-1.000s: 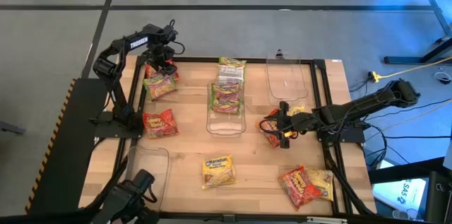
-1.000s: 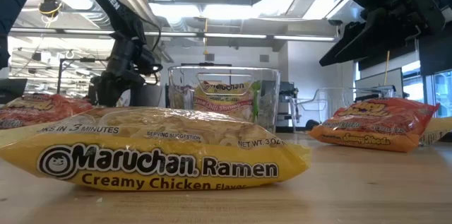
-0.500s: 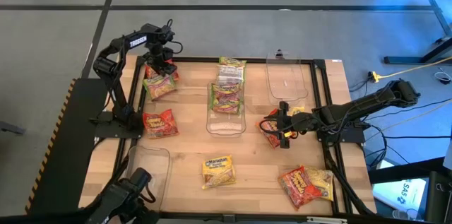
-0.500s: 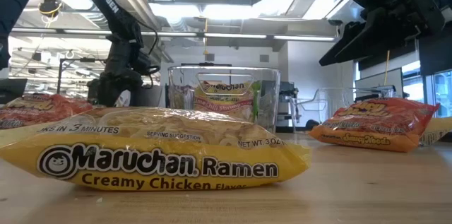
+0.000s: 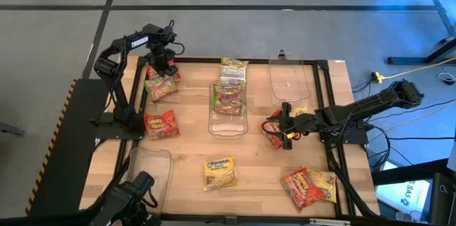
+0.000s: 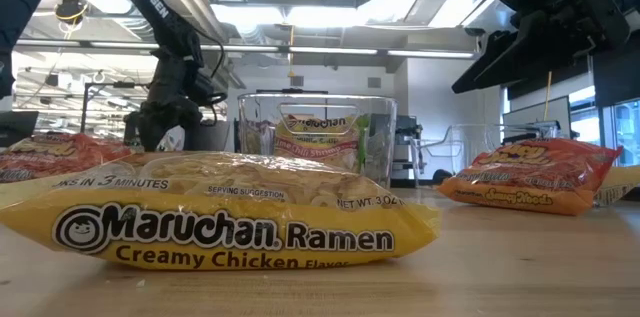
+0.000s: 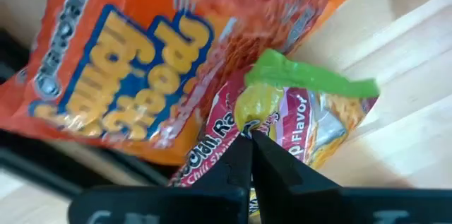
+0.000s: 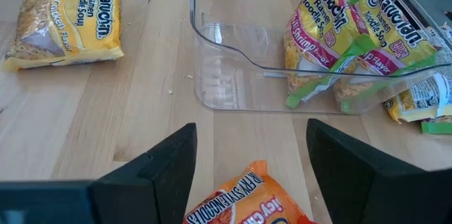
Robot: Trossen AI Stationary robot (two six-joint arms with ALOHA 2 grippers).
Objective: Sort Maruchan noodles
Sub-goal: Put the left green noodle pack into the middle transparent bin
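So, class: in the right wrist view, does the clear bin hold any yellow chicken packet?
No: the clear bin holds only green-edged packets; the yellow packet lies outside on the table.

My tabletop is pale wood with a dark metal frame along its edges. Three clear plastic bins rest on it: a middle bin at the centre, a far bin to its right toward the far edge, and a near bin at the near left. Grey floor surrounds the tabletop; cables trail on the right.
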